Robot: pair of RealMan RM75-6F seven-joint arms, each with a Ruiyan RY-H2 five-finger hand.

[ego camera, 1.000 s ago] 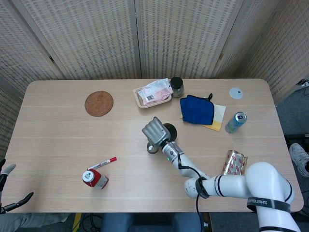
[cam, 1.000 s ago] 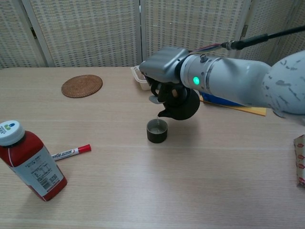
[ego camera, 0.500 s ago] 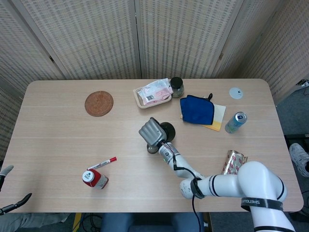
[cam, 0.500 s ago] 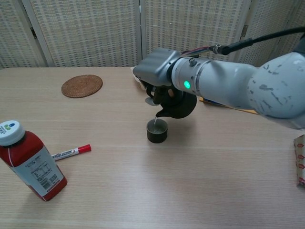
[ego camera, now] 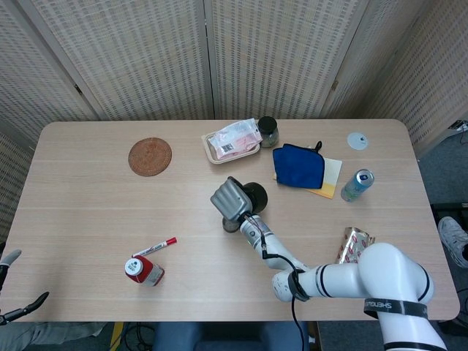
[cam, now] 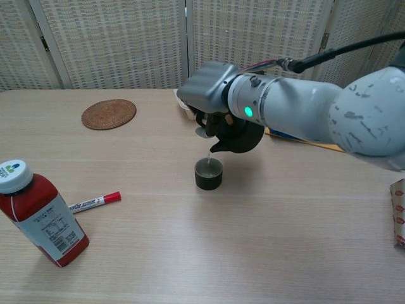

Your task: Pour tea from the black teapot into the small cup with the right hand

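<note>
Mid-pour, by the look of it: right hand [cam: 212, 95] gripping black teapot [cam: 239, 136] w/ fingers [cam: 207, 120] wrapped round it, tilting spout down-left just above small cup [cam: 208, 173], mid-worktop [cam: 285, 221]. Thin stream seemingly reaching the cup in chest view; fill level too small to tell. Left hand [ego camera: 9, 287] hanging at near-left edge, fingers spread, holding nothing. Next, probably: keeping spout over the rim, then levelling teapot before overfilling & setting it down clear of cup.

Pale wood-grain table [ego camera: 88, 197] with rounded corners; behind its far edge, folding screens [ego camera: 146, 55] of woven cream panels in light frames; grey floor [ego camera: 446, 157] past the right edge; even, soft lighting.
</note>
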